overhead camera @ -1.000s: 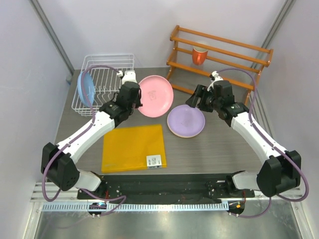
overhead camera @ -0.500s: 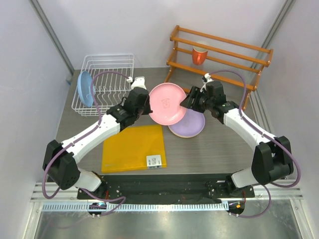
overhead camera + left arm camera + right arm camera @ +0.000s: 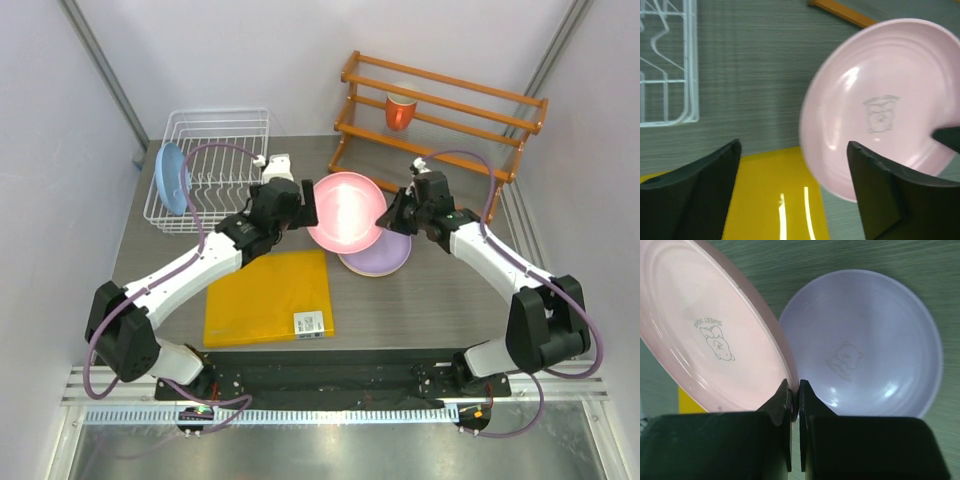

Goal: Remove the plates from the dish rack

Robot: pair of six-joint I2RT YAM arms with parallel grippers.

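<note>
The pink plate (image 3: 345,210) hangs tilted over the table's middle, with my right gripper (image 3: 385,212) shut on its right rim. In the right wrist view the fingertips (image 3: 794,385) pinch the pink plate's (image 3: 705,340) edge above the lilac plate (image 3: 865,345), which lies flat on the table (image 3: 388,256). My left gripper (image 3: 308,205) stands open just left of the pink plate (image 3: 880,100), its fingers (image 3: 792,145) wide apart with nothing between them. A light blue plate (image 3: 172,180) stands upright at the left end of the white wire dish rack (image 3: 215,150).
A square yellow-orange mat (image 3: 265,295) lies in front of the left arm. The orange wooden shelf (image 3: 440,110) stands at the back right with a red cup (image 3: 400,112) on it. The rack's corner (image 3: 670,60) shows in the left wrist view.
The left gripper carried the pink plate to the right, then let go and opened. The right gripper moved in and shut on the plate's right rim.
</note>
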